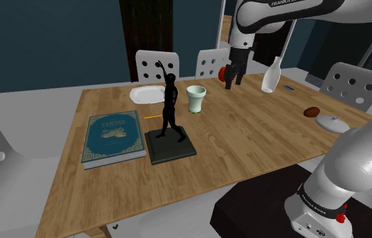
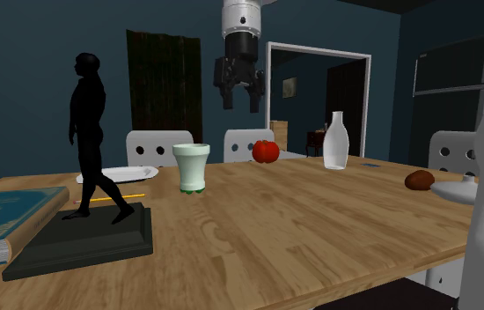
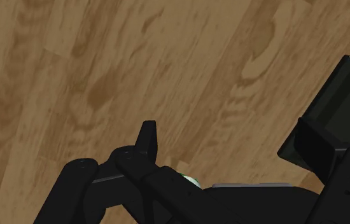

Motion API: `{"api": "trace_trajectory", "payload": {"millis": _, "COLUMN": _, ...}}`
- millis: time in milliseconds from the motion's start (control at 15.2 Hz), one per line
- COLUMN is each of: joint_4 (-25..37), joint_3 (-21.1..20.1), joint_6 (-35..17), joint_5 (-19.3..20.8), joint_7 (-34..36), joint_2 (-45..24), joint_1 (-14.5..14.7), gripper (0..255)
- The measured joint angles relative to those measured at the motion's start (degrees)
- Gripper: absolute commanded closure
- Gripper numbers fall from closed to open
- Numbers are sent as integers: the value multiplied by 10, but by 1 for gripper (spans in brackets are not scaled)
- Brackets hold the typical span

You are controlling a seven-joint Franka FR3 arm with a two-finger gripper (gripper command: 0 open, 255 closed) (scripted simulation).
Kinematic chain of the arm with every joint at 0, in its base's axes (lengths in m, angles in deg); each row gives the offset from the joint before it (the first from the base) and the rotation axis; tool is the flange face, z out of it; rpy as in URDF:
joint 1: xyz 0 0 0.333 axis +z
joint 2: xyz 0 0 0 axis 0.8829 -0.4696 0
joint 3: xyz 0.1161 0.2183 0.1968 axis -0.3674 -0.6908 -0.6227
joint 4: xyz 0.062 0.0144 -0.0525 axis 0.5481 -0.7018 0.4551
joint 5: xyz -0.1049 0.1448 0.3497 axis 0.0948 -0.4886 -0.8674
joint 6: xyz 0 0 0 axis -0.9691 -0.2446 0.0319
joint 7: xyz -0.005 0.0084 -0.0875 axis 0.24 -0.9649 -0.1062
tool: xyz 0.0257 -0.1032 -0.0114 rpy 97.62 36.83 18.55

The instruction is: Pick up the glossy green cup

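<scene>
Toward the far side of the pale wooden tabletop (image 1: 245, 142), the glossy pale-green flared cup (image 1: 196, 99) stands upright on its narrow foot with its mouth open to the ceiling, so its rim and walls are free to take from above. Just beside it, on the shoulder view's left, a black striding figure statuette (image 1: 170, 108) rises from a dark square base (image 1: 171, 147). A teal hardcover book (image 1: 113, 138) lies past that, and a white oval plate (image 1: 147, 94) lies behind. That side is crowded, while the side toward the tall white bottle (image 1: 269, 76) has more bare wood.

The all-black two-finger gripper (image 2: 242, 106) hangs well above the tabletop, pointing down with its fingers spread and nothing between them. This looks like readiness to come down around the cup. It is not over the cup: in the second exterior view it sits up and to the right of it, nearer the round red fruit (image 2: 265, 151). My judgement is that it must shift across towards the cup before lowering, keeping clear of the statuette's raised arm.
</scene>
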Motion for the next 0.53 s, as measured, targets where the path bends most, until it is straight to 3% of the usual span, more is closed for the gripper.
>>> {"api": "trace_trajectory", "payload": {"millis": 528, "joint_4": 145, "joint_3": 16, "joint_6": -30, "joint_5": -25, "joint_7": -30, "joint_2": -178, "joint_1": -8, "gripper": 0}}
